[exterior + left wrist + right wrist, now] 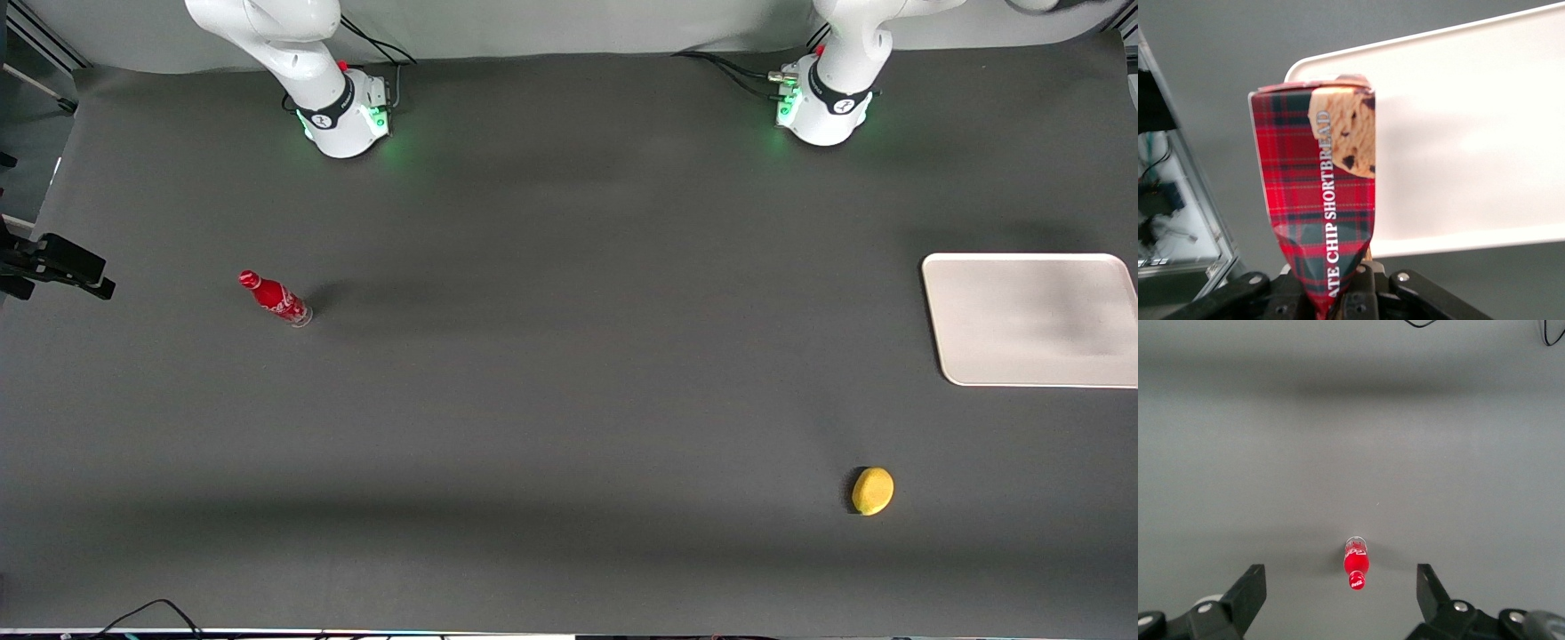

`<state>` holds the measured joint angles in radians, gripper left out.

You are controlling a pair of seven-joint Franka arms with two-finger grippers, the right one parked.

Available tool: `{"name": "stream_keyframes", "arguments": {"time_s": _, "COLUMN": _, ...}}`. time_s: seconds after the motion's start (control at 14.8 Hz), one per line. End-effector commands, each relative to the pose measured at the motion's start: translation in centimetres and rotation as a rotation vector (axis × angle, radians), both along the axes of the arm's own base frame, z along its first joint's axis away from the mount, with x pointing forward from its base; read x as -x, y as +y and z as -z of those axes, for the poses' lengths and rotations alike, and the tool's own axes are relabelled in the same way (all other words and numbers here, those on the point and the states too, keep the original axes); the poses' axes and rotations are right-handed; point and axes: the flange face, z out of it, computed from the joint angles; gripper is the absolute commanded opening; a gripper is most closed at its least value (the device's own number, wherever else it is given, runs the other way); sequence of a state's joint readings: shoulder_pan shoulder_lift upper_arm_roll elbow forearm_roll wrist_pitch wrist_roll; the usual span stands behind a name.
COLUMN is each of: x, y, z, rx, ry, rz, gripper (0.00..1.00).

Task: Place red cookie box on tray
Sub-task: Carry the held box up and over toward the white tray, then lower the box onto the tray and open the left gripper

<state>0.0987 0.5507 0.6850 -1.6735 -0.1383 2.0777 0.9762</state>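
Note:
My left gripper (1337, 293) is shut on the red cookie box (1321, 200), a red tartan carton with a chocolate-chip cookie picture. The jaws pinch one end of it so the cardboard is squeezed narrow there. The box hangs in the air above the cream-white tray (1471, 133), over the tray's edge near a rounded corner and not touching it. In the front view the tray (1031, 320) lies bare at the working arm's end of the table. Neither the gripper nor the box shows in the front view.
A yellow lemon-like object (872, 491) lies nearer the front camera than the tray. A small red bottle (276, 299) lies toward the parked arm's end of the table. A metal-framed panel (1198, 200) runs along the table edge beside the box.

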Motion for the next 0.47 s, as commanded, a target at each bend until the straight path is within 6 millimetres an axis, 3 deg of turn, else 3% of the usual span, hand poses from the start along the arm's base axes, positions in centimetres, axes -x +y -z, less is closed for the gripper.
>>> {"name": "stream_keyframes", "arguments": {"time_s": 0.0, "x": 0.3, "y": 2.3, "z": 5.7, "rx": 0.039, "ry": -0.049, "rz": 0.061, "gripper": 0.00}}
{"name": "stream_keyframes", "arguments": {"time_s": 0.27, "x": 1.5, "y": 4.9, "z": 8.6, "rx": -0.004, "ry": -0.081, "rz": 0.101, "gripper": 0.00}}
{"name": "stream_keyframes", "arguments": {"time_s": 0.4, "x": 1.6, "y": 4.9, "z": 9.6, "rx": 0.020, "ry": -0.108, "rz": 0.086, "gripper": 0.00}}
